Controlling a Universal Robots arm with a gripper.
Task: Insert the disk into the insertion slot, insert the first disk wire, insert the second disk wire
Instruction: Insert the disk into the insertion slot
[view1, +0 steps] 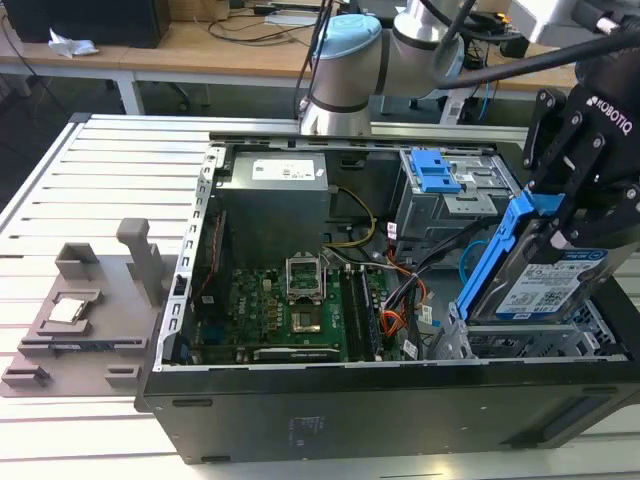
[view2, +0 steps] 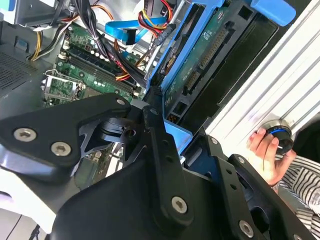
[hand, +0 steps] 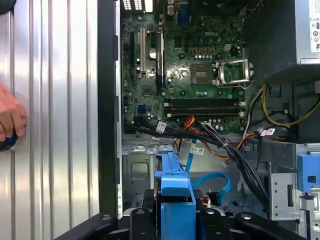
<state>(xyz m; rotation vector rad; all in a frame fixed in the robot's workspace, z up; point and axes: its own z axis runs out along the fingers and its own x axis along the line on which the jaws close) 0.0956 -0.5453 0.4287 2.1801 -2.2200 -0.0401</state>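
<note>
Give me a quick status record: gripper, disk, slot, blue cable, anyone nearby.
gripper: shut on the disk
disk: tilted, above the insertion slot, not seated
second disk wire: looped loose inside the case, not joined to the disk
hand: on a round knob beside the case

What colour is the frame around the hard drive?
Bright blue frame, clearest in the exterior view.
</note>
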